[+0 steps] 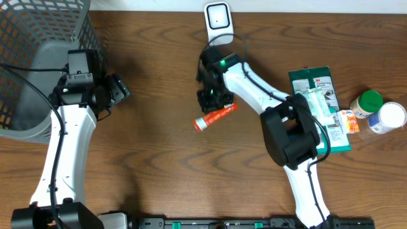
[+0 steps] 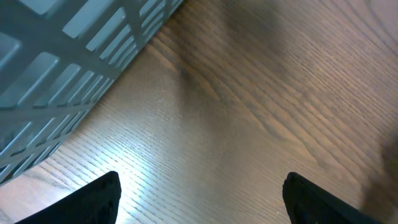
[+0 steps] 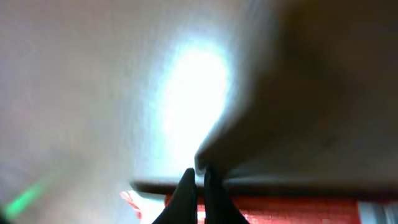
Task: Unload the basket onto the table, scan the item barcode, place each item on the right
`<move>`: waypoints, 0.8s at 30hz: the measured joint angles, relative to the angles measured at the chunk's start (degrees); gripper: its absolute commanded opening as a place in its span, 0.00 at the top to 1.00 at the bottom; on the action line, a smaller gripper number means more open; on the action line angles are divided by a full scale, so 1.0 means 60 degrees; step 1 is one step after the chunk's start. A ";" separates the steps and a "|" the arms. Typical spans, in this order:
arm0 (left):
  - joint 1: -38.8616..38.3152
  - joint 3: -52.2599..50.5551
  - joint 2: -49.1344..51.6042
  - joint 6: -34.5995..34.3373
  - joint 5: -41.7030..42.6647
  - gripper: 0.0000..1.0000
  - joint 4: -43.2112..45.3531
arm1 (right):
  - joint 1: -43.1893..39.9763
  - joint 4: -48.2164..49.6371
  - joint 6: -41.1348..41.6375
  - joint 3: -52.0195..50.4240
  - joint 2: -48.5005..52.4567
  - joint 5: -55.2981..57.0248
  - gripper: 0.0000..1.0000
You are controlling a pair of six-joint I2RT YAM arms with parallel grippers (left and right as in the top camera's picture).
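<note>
Overhead: sharp, evenly lit from above, only the moving right gripper blurred. Soft arm shadows on the wooden table, heaviest toward 7 o'clock. The white scanner at 12 o'clock and the white bottle cap at 3 o'clock run near clipping.

Left wrist: glare patch on the wood at 7 o'clock, broad shadow from 12 to 3 o'clock. The mesh basket at 10 o'clock is soft.

Right wrist: badly defocused. Blown-out white blob just above centre, dark murk from 1 to 4 o'clock, green streak at 8 o'clock. At 5 o'clock the red tube is smeared. The right gripper is a black silhouette at 6 o'clock.
</note>
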 measured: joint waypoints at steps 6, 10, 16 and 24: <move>0.0000 0.0000 0.0000 0.0000 0.0000 0.16 0.0000 | 0.0025 -0.1075 -0.0670 0.0011 0.0000 0.0718 0.96; 0.0000 0.0000 0.0000 0.0000 0.0000 0.15 0.0000 | -0.0080 -0.1107 -0.0929 0.0193 0.0000 0.1064 0.92; 0.0000 0.0000 0.0000 0.0000 0.0000 0.16 0.0000 | -0.0138 -0.1344 -0.1137 0.0922 -0.0342 0.1293 0.68; 0.0000 0.0000 0.0000 0.0000 0.0000 0.16 0.0000 | -0.0055 -0.1275 -0.0503 0.1271 -0.1647 0.0984 0.24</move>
